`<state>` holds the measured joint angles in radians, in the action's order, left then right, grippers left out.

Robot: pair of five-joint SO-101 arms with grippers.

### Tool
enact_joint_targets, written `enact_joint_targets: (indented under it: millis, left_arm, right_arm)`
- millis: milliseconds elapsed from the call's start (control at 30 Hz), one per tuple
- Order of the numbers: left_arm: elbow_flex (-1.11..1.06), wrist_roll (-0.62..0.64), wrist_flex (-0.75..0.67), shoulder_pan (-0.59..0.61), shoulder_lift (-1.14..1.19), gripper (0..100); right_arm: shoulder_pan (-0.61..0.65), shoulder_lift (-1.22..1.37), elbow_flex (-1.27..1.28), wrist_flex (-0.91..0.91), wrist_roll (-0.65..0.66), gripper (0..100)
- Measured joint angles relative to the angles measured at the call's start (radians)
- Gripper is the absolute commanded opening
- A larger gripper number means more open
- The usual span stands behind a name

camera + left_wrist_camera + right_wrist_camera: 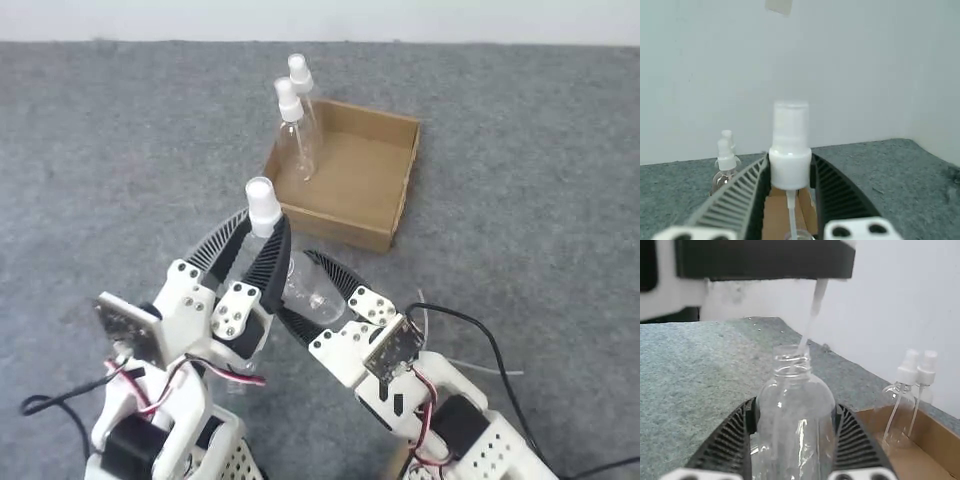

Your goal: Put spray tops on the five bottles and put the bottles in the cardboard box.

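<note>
Clear bottle (312, 290) is clamped in my right gripper (794, 415), white spray top (789, 150) pinched in my left gripper (264, 228). Dip tube (810, 320) sits at the neck; any tilt and I could jam it on the rim.

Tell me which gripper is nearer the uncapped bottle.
Right. The right gripper is shut on the bottle; the left gripper holds the spray top above it, tube reaching into the neck.

grey carpet (100, 150) all across, plain white wall (865, 75) behind, even light

Grey felt mat (100, 150) w/ white wall (865, 75) behind.
</note>
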<state>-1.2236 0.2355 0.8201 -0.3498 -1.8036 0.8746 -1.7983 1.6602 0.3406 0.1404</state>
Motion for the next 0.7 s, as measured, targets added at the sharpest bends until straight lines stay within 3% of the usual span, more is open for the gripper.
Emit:
enact_joint_targets:
  millis: [333, 700]
  left_arm:
    - [0.032, -0.003, 0.147, 0.000, 0.000, 17]
    - [0.110, -0.006, 0.236, 0.000, 0.000, 19]
  right_arm:
    - [0.000, 0.000, 0.000, 0.000, 0.000, 1.7]
    - [0.002, 0.000, 0.000, 0.000, 0.000, 1.7]
